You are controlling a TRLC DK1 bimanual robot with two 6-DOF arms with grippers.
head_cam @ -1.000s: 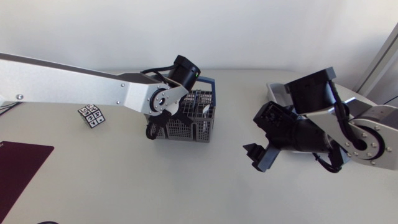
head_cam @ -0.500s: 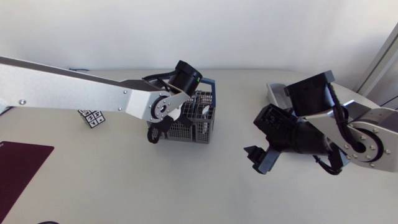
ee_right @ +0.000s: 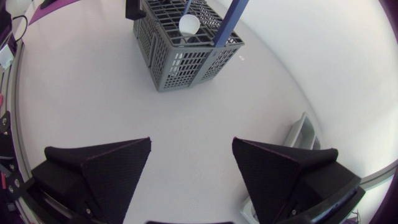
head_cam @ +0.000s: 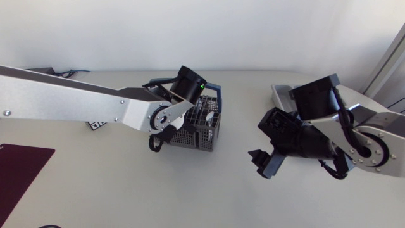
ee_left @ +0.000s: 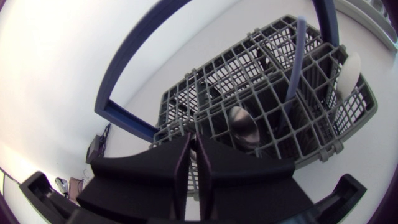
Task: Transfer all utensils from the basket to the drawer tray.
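Upright in the basket (head_cam: pixel 201 130), left of centre on the surface, stood a white spoon (ee_right: pixel 189 24), bowl up. Only our left wrist view showed a metal spoon (ee_left: pixel 244 124). Our left gripper (ee_left: pixel 195 146) held its jaws closed at the rim, and our right gripper (ee_right: pixel 191 143) gaped near the drawer tray (head_cam: pixel 281 94).

The pale worktop (head_cam: pixel 190 190) carried a grey mesh basket (head_cam: pixel 204 134) with a blue handle near its middle, toward the far side. A grey drawer tray (head_cam: pixel 281 95) lay at the far right, well apart from the basket. A dark maroon mat (head_cam: pixel 19 170) lay flat at the near left edge. A small patterned marker card (head_cam: pixel 95 125) sat left of the basket, partly hidden.
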